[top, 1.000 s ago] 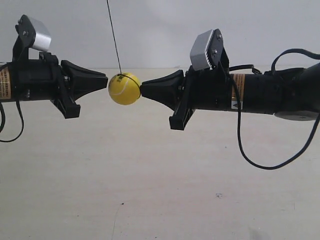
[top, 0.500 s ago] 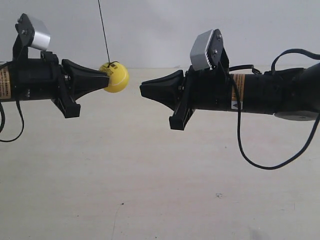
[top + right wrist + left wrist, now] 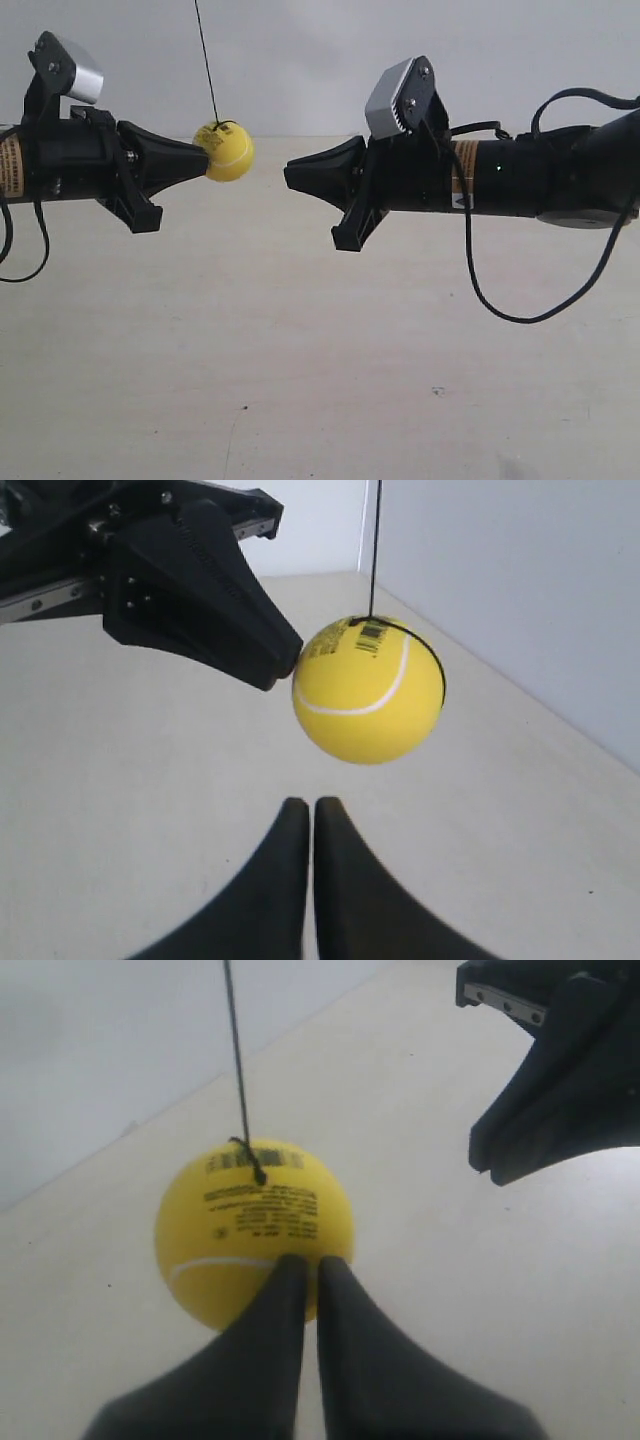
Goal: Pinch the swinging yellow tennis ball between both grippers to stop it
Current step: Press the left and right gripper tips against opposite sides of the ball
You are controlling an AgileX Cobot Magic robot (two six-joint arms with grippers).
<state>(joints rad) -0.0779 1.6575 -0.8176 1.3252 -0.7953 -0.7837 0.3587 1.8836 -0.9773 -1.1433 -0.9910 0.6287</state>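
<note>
L gripper (image 3: 311, 1264) & R gripper (image 3: 311, 805) both closed, level, tips facing w/ gap.

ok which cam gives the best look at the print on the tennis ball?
Left wrist view: the tennis ball is close, barcode and text lines facing the lens. Right wrist view catches only the barcode's edge by the string. Exterior view shows just a dark smudge, unreadable.

Open air separates the yellow tennis ball (image 3: 229, 152) from the right gripper (image 3: 288, 175); the string (image 3: 206, 60) rises above.

Bright, even light; soft shadows; wrist pics slightly blurry.
</note>
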